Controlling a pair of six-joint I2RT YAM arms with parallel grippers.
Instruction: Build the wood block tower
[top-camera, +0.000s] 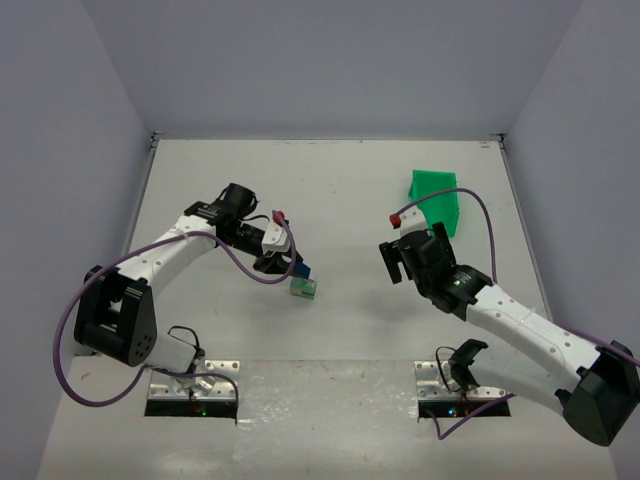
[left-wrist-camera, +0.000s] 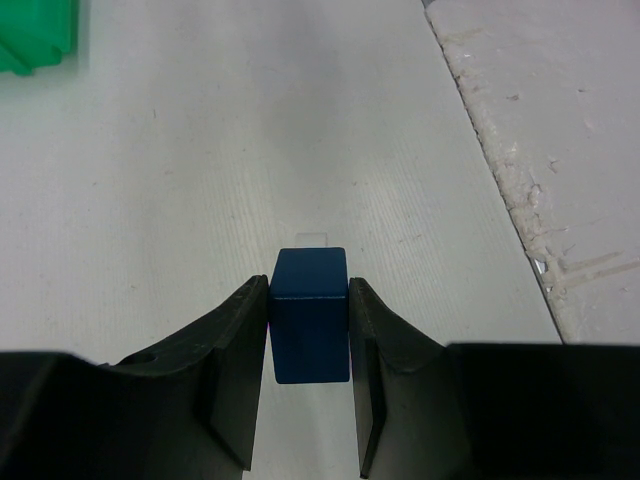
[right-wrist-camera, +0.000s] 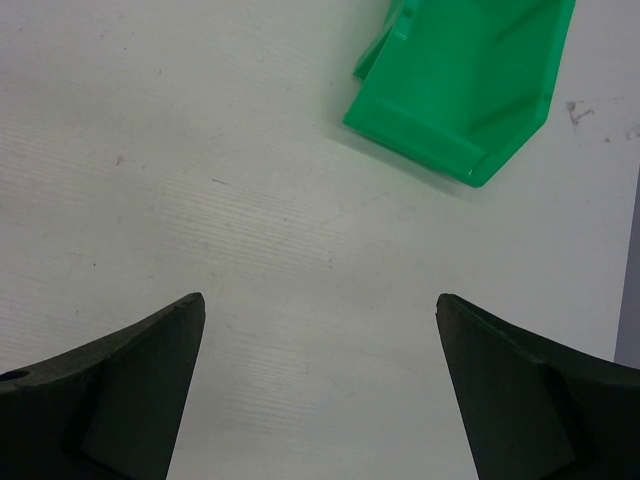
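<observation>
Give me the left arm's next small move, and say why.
Probably open the gripper to let go of the blue block, arm held still. The left gripper is shut on the block, and the top view shows it right over the cube; contact cannot be told. The right gripper is open, away by the bin.

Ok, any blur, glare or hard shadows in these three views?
Top view: even light, only soft shadows, no glare. Left wrist: blue block sharp, green bin at the corner slightly soft. Right wrist: bin crisp, faint shadow beside it.
</observation>
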